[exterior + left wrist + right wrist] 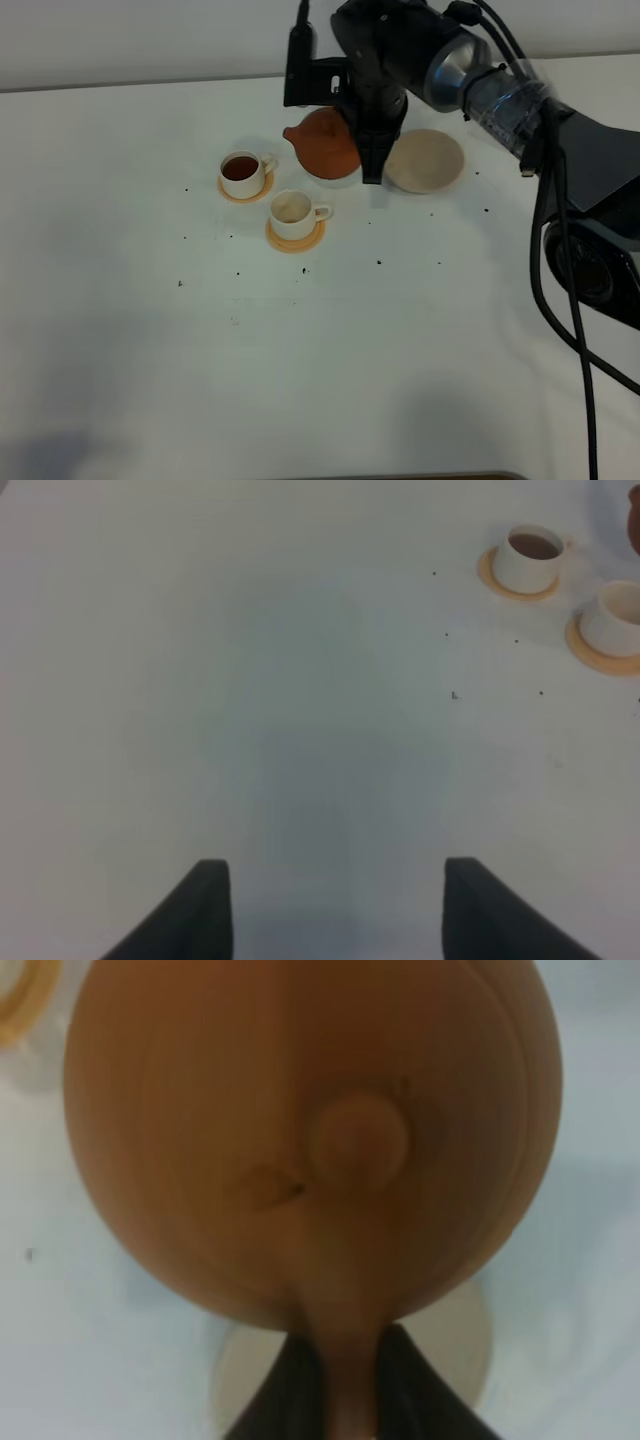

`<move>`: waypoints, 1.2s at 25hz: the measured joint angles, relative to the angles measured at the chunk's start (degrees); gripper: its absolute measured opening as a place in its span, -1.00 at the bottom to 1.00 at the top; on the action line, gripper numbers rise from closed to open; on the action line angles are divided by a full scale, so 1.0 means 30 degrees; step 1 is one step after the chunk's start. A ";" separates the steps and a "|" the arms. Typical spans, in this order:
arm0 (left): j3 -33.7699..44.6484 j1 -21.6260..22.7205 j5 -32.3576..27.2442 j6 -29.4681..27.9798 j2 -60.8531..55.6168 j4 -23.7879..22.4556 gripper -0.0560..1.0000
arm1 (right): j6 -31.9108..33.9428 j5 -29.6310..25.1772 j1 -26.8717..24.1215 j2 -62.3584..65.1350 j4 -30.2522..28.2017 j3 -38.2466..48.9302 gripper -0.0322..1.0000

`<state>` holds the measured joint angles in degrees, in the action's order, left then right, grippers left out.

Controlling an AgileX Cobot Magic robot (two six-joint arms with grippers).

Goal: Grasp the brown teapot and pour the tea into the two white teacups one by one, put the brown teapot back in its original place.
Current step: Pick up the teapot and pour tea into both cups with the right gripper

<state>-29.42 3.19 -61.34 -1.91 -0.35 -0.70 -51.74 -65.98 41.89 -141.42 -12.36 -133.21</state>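
The brown teapot point(322, 145) hangs above the table between the cups and the beige saucer point(427, 160), spout toward the cups. My right gripper point(367, 152) is shut on its loop handle; in the right wrist view the teapot point(310, 1140) fills the frame, with my right gripper point(345, 1395) closed around the handle and the saucer point(465, 1360) beneath. The far teacup point(243, 171) holds dark tea. The near teacup point(293, 209) looks pale inside. My left gripper point(340, 905) is open and empty over bare table, with both teacups point(528, 558) point(612, 616) far off.
Each cup stands on a small orange coaster point(296, 238). Dark specks dot the white table point(300, 360). The right arm and its cables point(560, 200) reach in from the right side. The left arm is out of the exterior high view.
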 joint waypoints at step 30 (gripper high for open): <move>0.0000 0.0000 0.0000 0.0000 0.0000 0.0000 -0.01 | 0.3682 -0.1263 0.1684 0.7300 0.0428 0.8949 -0.76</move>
<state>-29.42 3.19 -61.34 -1.91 -0.35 -0.70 -40.70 -69.77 46.94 -119.52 -11.08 -106.37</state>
